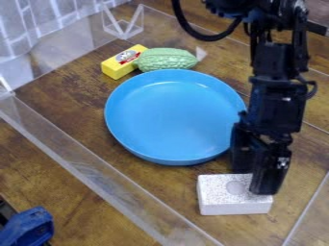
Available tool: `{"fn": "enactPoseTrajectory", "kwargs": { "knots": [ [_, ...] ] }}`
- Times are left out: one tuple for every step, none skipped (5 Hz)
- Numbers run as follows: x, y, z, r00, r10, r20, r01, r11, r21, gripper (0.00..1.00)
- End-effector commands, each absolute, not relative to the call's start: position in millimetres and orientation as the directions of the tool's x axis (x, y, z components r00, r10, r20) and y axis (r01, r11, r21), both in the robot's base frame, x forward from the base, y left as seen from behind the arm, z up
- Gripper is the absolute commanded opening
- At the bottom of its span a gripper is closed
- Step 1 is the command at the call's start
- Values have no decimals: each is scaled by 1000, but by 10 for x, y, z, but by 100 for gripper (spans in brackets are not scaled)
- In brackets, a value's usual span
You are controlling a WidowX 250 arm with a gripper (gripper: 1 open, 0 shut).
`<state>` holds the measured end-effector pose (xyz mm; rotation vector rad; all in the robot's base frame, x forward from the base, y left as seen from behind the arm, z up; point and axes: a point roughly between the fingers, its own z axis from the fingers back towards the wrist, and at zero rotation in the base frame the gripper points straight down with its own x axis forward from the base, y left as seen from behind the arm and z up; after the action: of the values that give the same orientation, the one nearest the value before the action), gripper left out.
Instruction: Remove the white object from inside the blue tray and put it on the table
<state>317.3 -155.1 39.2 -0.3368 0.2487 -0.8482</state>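
Note:
The white object (pixel 229 197), a small speckled block, lies flat on the table (pixel 71 110), just off the blue tray's near right rim. The blue tray (pixel 167 110) is round and shallow, and nothing lies in it. My gripper (pixel 259 179) points steeply down over the block's back right part. Its black fingers (pixel 241 156) stand apart, open, with their tips at the block's top edge. I cannot tell whether the tips still touch the block.
A yellow block (pixel 121 62) and a green rounded object (pixel 167 59) lie beyond the tray at the back left. A clear plastic wall (pixel 90 173) runs along the table's left and near side. A blue item (pixel 26 231) sits outside it at the bottom left.

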Motion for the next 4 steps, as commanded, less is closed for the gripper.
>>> {"fn": "enactPoseTrajectory", "kwargs": {
  "knots": [
    [3280,-1527,641,651,-758,-51,699,624,-351,100],
    [3296,-1488,636,669,-740,-71,678,646,-350,100],
    [3315,-1458,610,682,-726,-86,662,663,-350,100],
    [3339,-1421,595,701,-706,-103,639,686,-349,100]
  ]
}}
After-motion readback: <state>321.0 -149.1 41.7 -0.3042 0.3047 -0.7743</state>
